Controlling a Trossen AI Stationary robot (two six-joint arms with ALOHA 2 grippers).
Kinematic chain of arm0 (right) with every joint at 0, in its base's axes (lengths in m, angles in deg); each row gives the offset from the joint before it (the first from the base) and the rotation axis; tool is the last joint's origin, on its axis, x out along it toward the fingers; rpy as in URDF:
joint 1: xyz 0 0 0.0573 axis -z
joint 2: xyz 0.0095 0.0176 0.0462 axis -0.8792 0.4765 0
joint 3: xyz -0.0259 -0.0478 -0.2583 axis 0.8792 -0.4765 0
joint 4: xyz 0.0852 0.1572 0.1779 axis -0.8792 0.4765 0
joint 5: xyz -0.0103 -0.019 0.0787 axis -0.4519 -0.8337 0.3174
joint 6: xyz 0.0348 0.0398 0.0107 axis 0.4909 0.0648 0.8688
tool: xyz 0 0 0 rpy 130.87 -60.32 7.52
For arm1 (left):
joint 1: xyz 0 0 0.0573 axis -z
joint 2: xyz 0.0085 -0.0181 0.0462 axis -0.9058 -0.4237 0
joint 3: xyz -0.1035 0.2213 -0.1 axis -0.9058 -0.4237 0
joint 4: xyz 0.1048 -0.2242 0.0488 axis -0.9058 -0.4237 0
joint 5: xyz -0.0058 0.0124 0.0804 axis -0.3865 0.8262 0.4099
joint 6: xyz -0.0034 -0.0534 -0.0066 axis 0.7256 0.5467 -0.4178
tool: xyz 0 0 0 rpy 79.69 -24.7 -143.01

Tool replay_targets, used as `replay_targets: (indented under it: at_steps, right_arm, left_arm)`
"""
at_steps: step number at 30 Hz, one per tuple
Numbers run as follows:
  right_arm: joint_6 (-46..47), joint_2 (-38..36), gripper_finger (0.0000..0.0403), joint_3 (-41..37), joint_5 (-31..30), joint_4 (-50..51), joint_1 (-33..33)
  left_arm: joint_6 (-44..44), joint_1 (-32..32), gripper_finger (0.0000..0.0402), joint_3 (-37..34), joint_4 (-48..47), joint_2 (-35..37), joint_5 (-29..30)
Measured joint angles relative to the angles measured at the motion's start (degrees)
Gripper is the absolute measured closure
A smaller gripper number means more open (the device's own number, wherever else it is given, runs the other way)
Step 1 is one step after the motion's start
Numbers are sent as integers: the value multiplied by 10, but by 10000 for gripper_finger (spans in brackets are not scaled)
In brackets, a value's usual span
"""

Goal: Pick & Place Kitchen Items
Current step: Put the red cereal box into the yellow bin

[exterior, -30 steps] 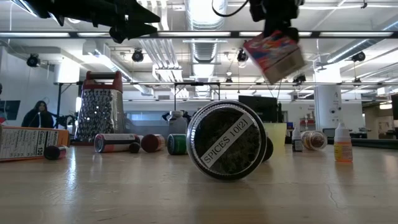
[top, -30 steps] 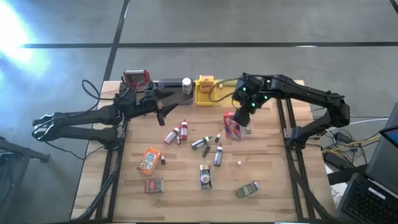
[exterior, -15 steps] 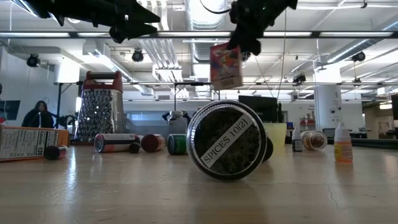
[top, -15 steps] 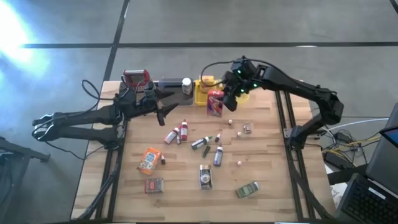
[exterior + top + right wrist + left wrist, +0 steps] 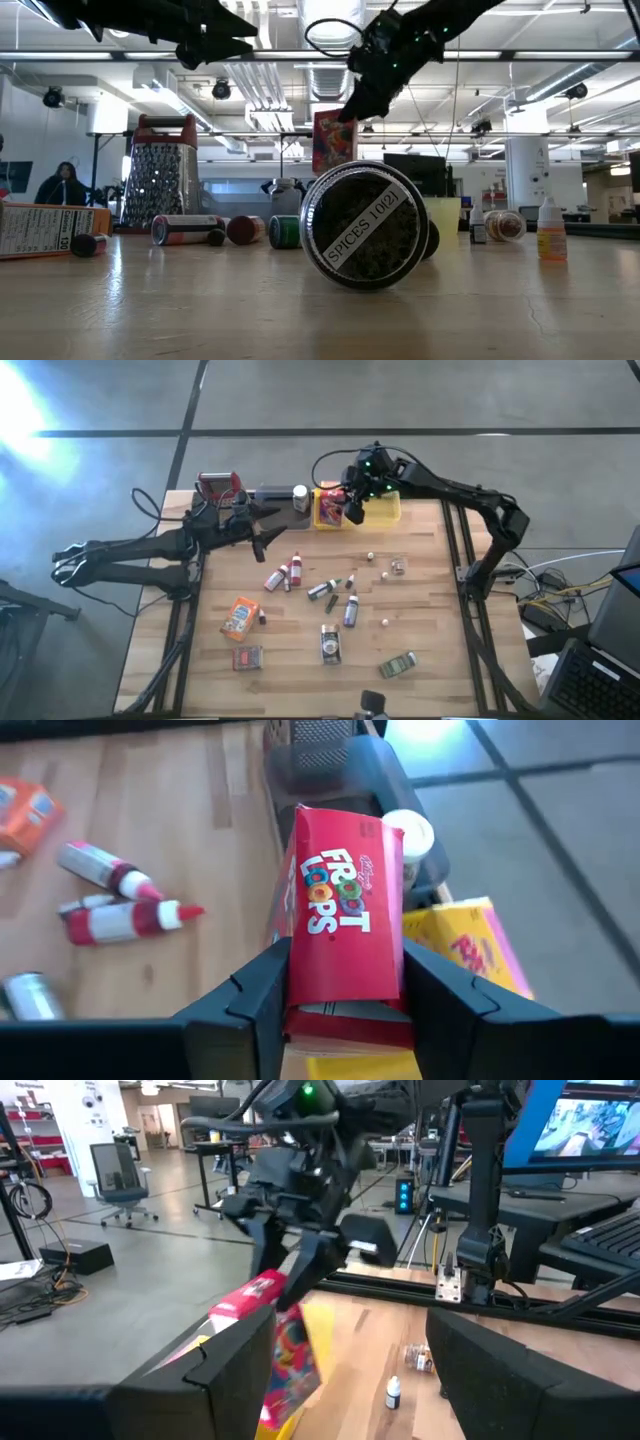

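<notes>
**Cereal box carried to the yellow tray**

Our right gripper has its fingers clamped on the sides of a small red cardboard Froot Loops box, held clear of the wood. A second ago we hung with it over the open tabletop near the loose bottles; now we are at the far edge, the box over the yellow plastic tray, beside the white-capped bottle. We judge the carry nearly finished, with lowering and release left. Our left gripper waits, fingers parted and empty, near the red-topped metal grater. The round spice tin and the orange packet lie on the wooden table, yet to be placed.
</notes>
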Motion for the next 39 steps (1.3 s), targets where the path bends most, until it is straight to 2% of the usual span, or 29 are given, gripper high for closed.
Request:
replay_targets:
  at_steps: [5, 14, 22, 26, 33, 39]
  right_arm:
    - [-53, 23, 240, 0, 2, -37, 4]
    - [-134, 48, 261, 0, 2, -65, 24]
    - [-178, 51, 241, 0, 1, -70, 46]
    - [-197, 52, 246, -5, 4, -73, 52]
    - [-215, 52, 263, -35, 19, -104, 53]
    - [-223, 53, 246, -82, 23, -162, 52]
  left_arm:
    - [-3, 0, 138, 0, -11, 0, 0]
    - [-2, 0, 138, 0, -15, 0, 0]
    - [-2, 0, 138, 0, -17, 0, 0]
    - [-2, 0, 138, 0, -18, 0, 0]
    - [-2, 0, 138, 0, -20, 0, 0]
    - [-2, 0, 138, 0, -19, 0, 0]
